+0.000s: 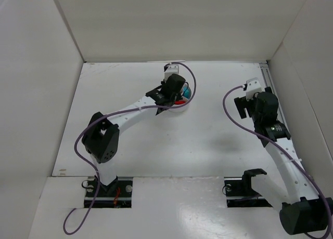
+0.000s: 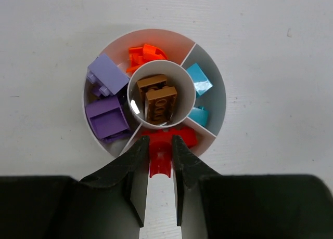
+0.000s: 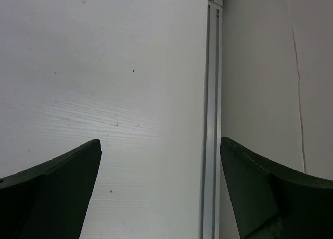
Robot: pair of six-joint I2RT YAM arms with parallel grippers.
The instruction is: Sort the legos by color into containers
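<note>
Left gripper (image 2: 159, 148) is clamped on a red plastic lego piece (image 2: 159, 163). Its tip sits over the near wedge of the small round white plastic dish (image 2: 217, 101), where red already lies. Drop lower inside the rim before releasing, and stay off the central well of brown bricks (image 2: 158, 98). Right gripper (image 3: 161, 156) is spread wide, idle over the white table (image 3: 104, 67).

A flat white table (image 1: 208, 145) is boxed in by plain white panels: a back wall (image 1: 177, 26), a left wall (image 1: 36, 93) and a right wall (image 1: 307, 83). A pale metal rail (image 3: 210, 119) runs along the table's right edge. Light is even, shadows soft.
</note>
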